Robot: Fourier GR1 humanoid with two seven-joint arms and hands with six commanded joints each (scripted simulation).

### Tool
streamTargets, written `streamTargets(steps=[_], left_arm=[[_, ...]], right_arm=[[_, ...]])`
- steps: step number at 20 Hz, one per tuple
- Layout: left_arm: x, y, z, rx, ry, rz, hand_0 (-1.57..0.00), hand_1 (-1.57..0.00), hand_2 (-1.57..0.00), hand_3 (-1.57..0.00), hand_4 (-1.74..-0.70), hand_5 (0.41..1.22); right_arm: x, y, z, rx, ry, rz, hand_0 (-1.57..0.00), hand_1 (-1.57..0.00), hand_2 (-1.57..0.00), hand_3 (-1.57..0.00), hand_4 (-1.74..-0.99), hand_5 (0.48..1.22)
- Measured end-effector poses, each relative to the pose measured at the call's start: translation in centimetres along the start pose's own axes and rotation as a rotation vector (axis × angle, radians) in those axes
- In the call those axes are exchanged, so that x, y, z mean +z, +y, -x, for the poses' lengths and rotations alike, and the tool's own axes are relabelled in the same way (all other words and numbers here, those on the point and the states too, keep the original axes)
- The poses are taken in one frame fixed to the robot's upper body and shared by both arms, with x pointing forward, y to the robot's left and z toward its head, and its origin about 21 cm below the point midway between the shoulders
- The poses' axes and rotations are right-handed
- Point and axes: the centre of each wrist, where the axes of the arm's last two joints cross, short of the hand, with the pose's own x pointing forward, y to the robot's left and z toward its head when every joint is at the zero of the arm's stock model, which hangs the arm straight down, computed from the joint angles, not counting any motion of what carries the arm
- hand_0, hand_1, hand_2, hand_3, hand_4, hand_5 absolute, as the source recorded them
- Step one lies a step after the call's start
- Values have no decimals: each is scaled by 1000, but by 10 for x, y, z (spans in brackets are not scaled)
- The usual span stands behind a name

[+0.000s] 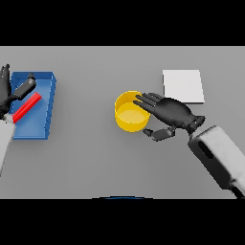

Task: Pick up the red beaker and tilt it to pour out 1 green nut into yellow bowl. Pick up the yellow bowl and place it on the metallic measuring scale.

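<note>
A: Landmark is the yellow bowl (131, 112). Nearest you, your right hand (171, 112) is just right of it. Fingers are straight and reach over the rim, thumb is tucked low near the bowl's wall. It's hugging the bowl, not clamped on it.

B: Nut in the bowl?

A: Can't tell. The inside reads plain yellow.

B: Beaker?

A: The red beaker (27, 107) is well left of the bowl, lying tilted over a blue tray (48, 91). Your left hand (6, 93) is at its lower end. Can't tell whether those fingers are around it or only beside it.

B: Scale?

A: The pale square metallic measuring scale (183, 86) is right of the bowl and a bit farther back, apart from it.

B: Risks?

A: Close before the thumb seats and the bowl skids or tips. With the fingers over the rim, you could drag it as you lift. And if the pour isn't done, you'd be moving an empty bowl.

B: Surface?

A: Flat grey table (95, 158). Nothing lies between bowl and scale.
</note>
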Motion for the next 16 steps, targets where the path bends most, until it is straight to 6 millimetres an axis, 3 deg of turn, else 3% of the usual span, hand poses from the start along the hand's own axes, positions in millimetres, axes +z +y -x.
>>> streamTargets(steps=[4,9,16], left_arm=[[0,2,-2,3,6,4,0,0,0,0,-746,707],[-2,3,1,0,3,-1,1,1,1,1,-738,698],[4,3,7,2,-10,-1,1,1,1,1,-744,698]], right_arm=[[-19,-1,0,122,-29,-126,1,1,1,1,-1215,717],[-49,4,-10,148,-65,-229,1,1,1,1,-1238,727],[-67,1,-13,219,-58,-313,1,1,1,1,-1261,736]])
